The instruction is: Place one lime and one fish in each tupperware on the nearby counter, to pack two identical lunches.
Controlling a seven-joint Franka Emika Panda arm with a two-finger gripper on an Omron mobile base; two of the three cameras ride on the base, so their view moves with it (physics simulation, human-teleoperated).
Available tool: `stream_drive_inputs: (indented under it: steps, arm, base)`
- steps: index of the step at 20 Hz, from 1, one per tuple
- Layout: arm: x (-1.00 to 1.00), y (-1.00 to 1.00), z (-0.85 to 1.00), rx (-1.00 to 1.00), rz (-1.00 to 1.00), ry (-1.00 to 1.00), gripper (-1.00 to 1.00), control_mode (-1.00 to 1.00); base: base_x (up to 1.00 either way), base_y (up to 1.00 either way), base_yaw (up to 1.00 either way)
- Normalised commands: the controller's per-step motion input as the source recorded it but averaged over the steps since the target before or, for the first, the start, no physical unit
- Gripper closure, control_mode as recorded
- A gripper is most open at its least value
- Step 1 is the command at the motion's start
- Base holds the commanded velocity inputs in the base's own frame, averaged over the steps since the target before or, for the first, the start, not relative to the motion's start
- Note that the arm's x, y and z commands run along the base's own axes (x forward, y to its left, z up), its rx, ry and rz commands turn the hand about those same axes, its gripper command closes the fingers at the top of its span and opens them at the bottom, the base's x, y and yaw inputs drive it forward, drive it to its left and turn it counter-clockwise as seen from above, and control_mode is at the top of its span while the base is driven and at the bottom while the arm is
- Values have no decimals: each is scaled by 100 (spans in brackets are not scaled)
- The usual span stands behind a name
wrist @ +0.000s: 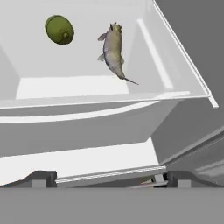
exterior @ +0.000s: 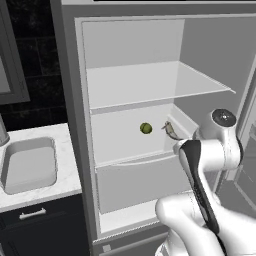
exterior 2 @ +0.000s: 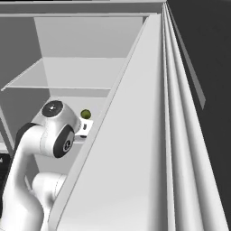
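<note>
fetching from open fridge. gripper jaws spread wide, empty, short of middle shelf. 1 lime and 1 fish there, apart. sink in counter, left. next, likely: reach in, straddle fish.

Kitchen: open fridge, marble counter over navy cabinets.
</note>
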Motion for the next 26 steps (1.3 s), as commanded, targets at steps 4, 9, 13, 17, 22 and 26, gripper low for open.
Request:
stream_drive_inputs:
  steps: [4, 9, 13, 17, 22, 26]
  arm:
    - [58, -13, -2, 0, 0, -7, -100, -100]
    - [65, -7, 0, 0, 0, 0, -100, -100]
    - [51, -1, -5, 0, 3, 0, -100, -100]
    - [42, -8, -19, 0, 8, 0, -100, -100]
    - [38, -13, -35, 0, 8, -2, -100, -100]
    - [50, -10, -11, 0, 5, 0, -100, -100]
  base:
    - [0, 0, 0]
    - [0, 0, 0]
    - [0, 0, 0]
    - [0, 0, 0]
    - [0, 0, 0]
    - [0, 0, 0]
